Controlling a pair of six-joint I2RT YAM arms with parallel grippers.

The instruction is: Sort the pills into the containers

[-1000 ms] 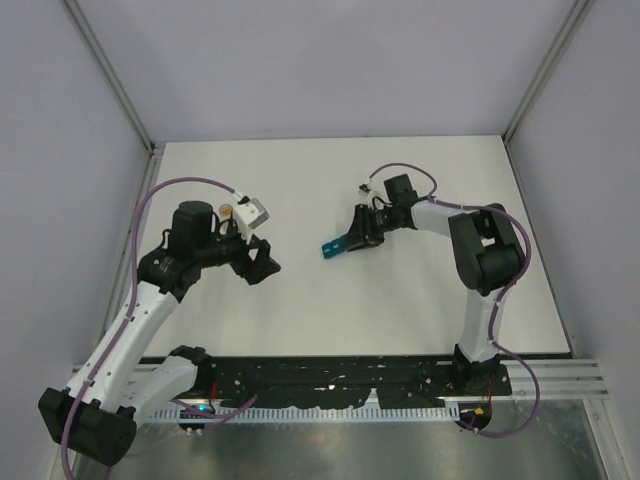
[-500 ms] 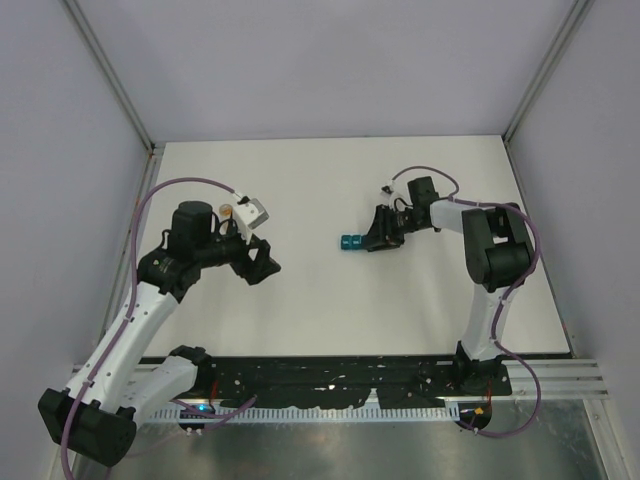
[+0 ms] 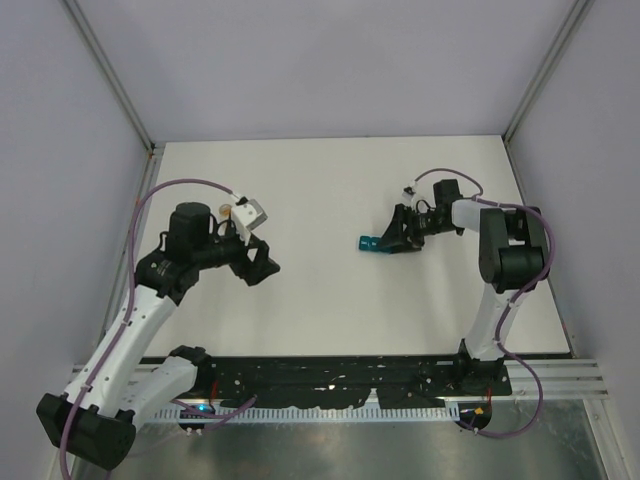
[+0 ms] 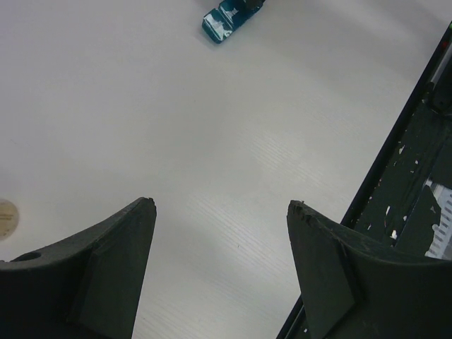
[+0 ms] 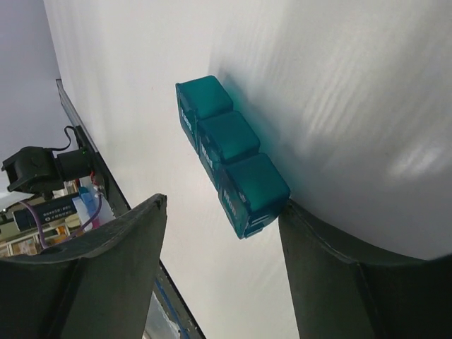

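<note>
The containers (image 3: 370, 243) are a teal strip of three joined compartments with lids shut, lying on the white table right of centre; they also show in the left wrist view (image 4: 227, 18). In the right wrist view the containers (image 5: 229, 152) lie between the jaws of my right gripper (image 5: 223, 203). That gripper is open: the strip's near end touches one finger (image 5: 318, 254) and the other stands well apart. From above, the right gripper (image 3: 392, 240) is low at the strip's right end. My left gripper (image 3: 262, 262) hovers open and empty at the left (image 4: 222, 203). The pills are out of view.
A round tan cap disc (image 4: 6, 217) lies on the table at the left wrist view's edge. A small tan item (image 3: 228, 211) sits by the left wrist. A black perforated rail (image 3: 340, 375) runs along the table's near edge (image 4: 417, 155). Grey walls enclose the table.
My right gripper has carried the teal strip to the right and opened its jaws, so the strip now lies on the table. The left arm has hardly moved.
</note>
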